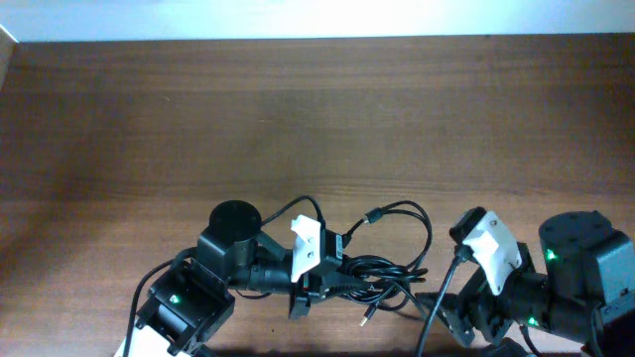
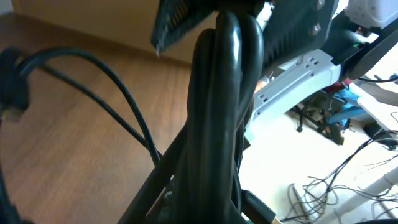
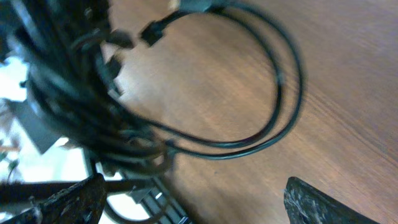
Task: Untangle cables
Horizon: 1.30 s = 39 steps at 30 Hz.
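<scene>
The wooden bench (image 1: 298, 119) is bare across most of its width, and all the business sits at the near edge. There the black cables (image 1: 387, 273) hang in one knotted bundle between the two arms. The left end effector (image 2: 217, 22) is clamped hard on the thick part of that bundle, with several strands squeezed together between its fingers. The right end effector (image 3: 193, 199) hangs beside the tangle with its fingers spread wide and nothing between them. One loop (image 1: 429, 233) arcs out from the bundle over the wood and ends in a small plug (image 1: 375, 214) hanging free.

To my eye the job has barely begun. The sensible move is for the left side to act as anchor while the right takes a single strand, and that loose loop looks the best candidate. The right should close on the loop alone, well away from the knot. Then it should draw outward slowly over the wood, watching that the plug does not snag in the bundle and tighten it.
</scene>
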Available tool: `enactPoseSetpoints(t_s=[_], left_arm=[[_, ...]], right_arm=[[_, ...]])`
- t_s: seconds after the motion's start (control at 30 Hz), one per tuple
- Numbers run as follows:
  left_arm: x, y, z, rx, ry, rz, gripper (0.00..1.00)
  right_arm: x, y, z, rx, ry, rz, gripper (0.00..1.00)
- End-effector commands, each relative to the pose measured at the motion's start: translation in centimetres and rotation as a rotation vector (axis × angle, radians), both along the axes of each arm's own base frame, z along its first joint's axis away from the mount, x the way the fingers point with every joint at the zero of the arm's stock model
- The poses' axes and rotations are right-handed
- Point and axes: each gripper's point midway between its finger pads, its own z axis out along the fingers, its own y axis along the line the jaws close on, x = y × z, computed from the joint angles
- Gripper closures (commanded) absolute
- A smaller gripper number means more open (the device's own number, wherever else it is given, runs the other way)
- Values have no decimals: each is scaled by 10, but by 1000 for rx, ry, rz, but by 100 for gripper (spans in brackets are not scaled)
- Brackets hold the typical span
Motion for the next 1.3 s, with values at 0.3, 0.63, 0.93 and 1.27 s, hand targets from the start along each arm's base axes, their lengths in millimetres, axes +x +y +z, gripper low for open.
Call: enactPoseSetpoints(t_s=[0.3, 0.63, 0.93, 1.27], left_arm=[[19, -5, 24, -58, 75, 130, 100], [47, -1, 5, 12, 187, 358, 100], [66, 10, -12, 62, 282, 521, 100], [13, -7, 8, 3, 55, 126, 100]], right_arm=[[-17, 18, 8, 74, -19, 172, 10], [-4, 22, 0, 49, 29, 160, 96], [2, -2, 1, 2, -14, -16, 92], [11, 2, 9, 23, -65, -19, 51]])
